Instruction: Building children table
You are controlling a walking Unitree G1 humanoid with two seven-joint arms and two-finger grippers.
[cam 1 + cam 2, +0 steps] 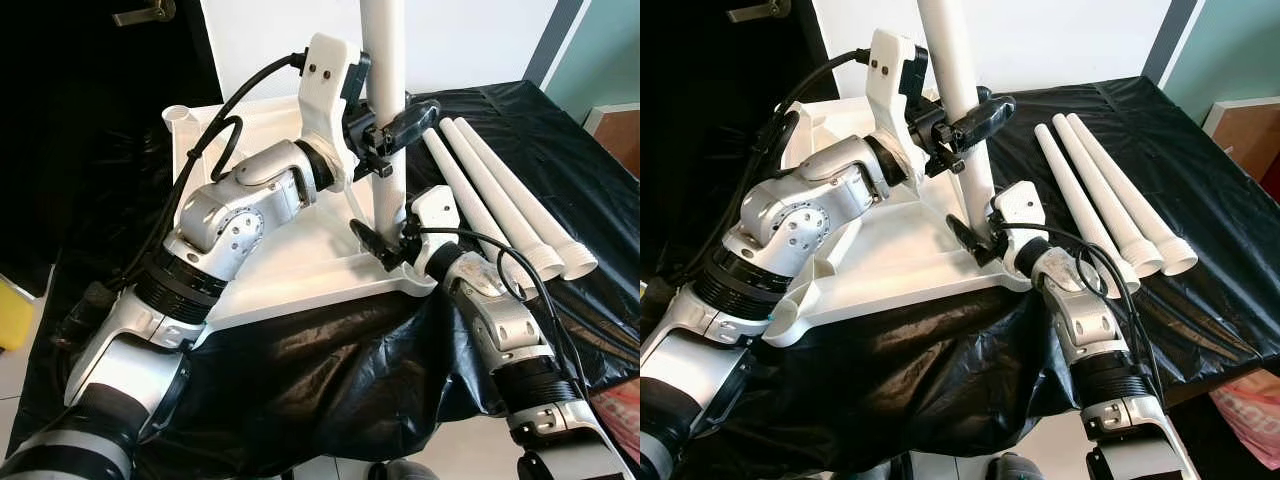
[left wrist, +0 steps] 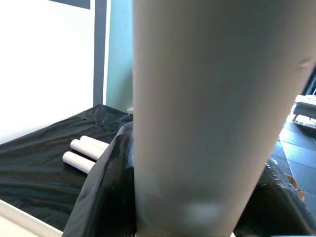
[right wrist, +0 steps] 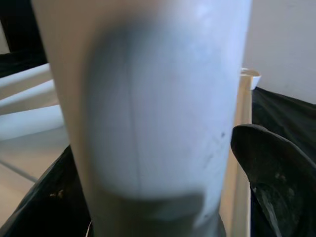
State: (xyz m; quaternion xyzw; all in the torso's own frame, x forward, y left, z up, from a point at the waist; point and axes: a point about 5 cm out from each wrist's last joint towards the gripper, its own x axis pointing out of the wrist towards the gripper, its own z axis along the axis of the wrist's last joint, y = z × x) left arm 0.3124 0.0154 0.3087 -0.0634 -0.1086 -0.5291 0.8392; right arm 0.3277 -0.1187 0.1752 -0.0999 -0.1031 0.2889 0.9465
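Note:
A white tabletop (image 1: 285, 265) lies upside down on a table draped in black cloth. At its near right corner a white table leg (image 1: 384, 60) stands upright. My left gripper (image 1: 385, 135) is shut on the leg partway up, one black finger wrapping its front. My right gripper (image 1: 386, 246) is open around the same leg just above its base at the tabletop corner. In the left wrist view the leg (image 2: 197, 123) is close and blurred. In the right wrist view the leg (image 3: 148, 108) sits between black fingers (image 3: 269, 170).
Three loose white legs (image 1: 505, 205) lie side by side on the black cloth (image 1: 330, 370) to the right. An open leg socket (image 1: 178, 117) rises at the tabletop's far left corner. A dark door is at the back left. A yellow object (image 1: 12, 312) sits on the floor at left.

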